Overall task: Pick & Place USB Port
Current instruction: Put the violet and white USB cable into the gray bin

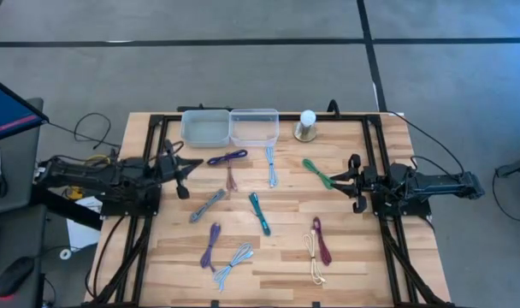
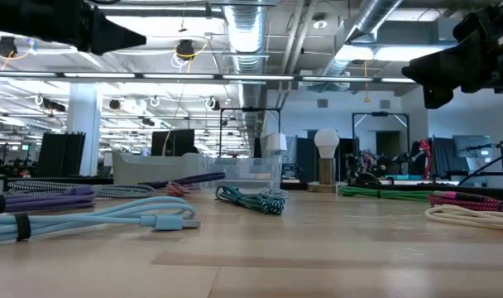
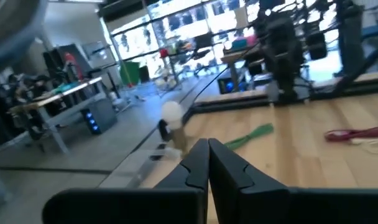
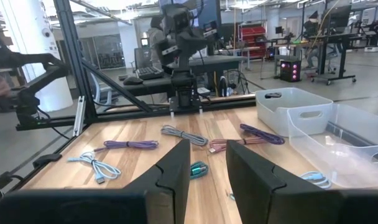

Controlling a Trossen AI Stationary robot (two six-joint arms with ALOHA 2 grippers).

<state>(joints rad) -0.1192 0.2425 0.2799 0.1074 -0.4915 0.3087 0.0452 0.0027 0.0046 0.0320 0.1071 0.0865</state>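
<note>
Bundled cables [image 1: 260, 211] lie scattered across the wooden table [image 1: 354, 248], two clear bins [image 1: 230, 127] at its far edge, an open workshop beyond. My left hand [image 1: 192, 164] hovers clenched and empty; my right hand [image 1: 335, 180] hangs half-parted above a green cable [image 1: 316, 172], holding nothing.

No legible text, labels, brands or nos. anywhere; nothing readable on table, bins, cables or background room signage.
</note>
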